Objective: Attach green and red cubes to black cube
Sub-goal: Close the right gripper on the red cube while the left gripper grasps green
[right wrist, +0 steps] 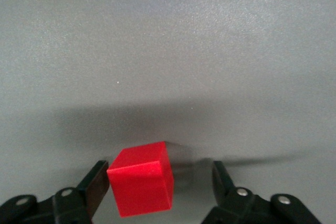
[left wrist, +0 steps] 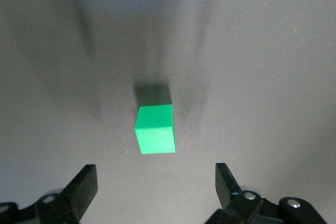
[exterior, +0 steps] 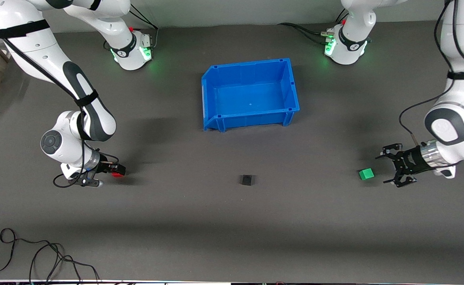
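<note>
Red cube (right wrist: 142, 184) sat between spread fingers of right gripper (right wrist: 157, 187), ungrasped. Left gripper (exterior: 388, 168) released, just beside green cube (left wrist: 154, 128). Black cube (exterior: 247, 180) mid-desk (exterior: 232, 229), nearer camera than blue bin (exterior: 250, 93). Risk: off-centre closing could knock either cube away.

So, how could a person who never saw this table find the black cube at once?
Start at the blue bin in the middle of the grey mat. Nearer the front camera than the bin sits the black cube, alone. The green cube and red cube flank it, each by a tool.
</note>
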You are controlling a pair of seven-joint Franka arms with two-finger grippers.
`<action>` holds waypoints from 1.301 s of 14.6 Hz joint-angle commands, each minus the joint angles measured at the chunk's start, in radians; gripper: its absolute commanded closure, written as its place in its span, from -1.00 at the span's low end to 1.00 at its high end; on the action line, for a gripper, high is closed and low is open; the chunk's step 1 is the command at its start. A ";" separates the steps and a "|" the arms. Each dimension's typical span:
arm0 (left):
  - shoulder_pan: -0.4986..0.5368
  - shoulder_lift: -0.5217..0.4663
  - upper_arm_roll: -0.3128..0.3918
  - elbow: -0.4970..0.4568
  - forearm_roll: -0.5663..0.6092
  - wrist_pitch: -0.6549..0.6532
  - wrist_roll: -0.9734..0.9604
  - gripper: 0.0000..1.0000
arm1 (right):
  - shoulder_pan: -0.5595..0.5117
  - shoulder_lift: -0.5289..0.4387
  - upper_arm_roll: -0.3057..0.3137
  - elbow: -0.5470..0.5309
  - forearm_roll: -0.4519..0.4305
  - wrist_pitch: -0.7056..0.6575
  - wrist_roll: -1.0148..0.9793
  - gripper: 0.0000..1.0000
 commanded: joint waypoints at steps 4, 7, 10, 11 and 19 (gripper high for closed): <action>-0.022 0.044 -0.010 -0.067 -0.161 0.105 0.152 -1.00 | -0.006 0.019 0.007 0.025 0.018 0.010 -0.001 -0.23; -0.020 0.056 -0.008 -0.067 -0.162 0.106 0.152 -1.00 | -0.006 0.030 0.007 0.043 0.018 0.010 0.000 -0.23; -0.020 0.066 -0.008 -0.067 -0.178 0.120 0.152 -1.00 | -0.007 0.042 0.007 0.058 0.018 0.008 0.002 -0.14; -0.020 0.069 -0.010 -0.065 -0.180 0.120 0.152 -0.92 | -0.006 0.044 0.008 0.058 0.020 0.008 0.002 -0.10; -0.015 0.044 -0.008 -0.039 -0.175 0.094 0.146 0.39 | -0.001 0.035 0.008 0.058 0.021 0.004 0.017 1.00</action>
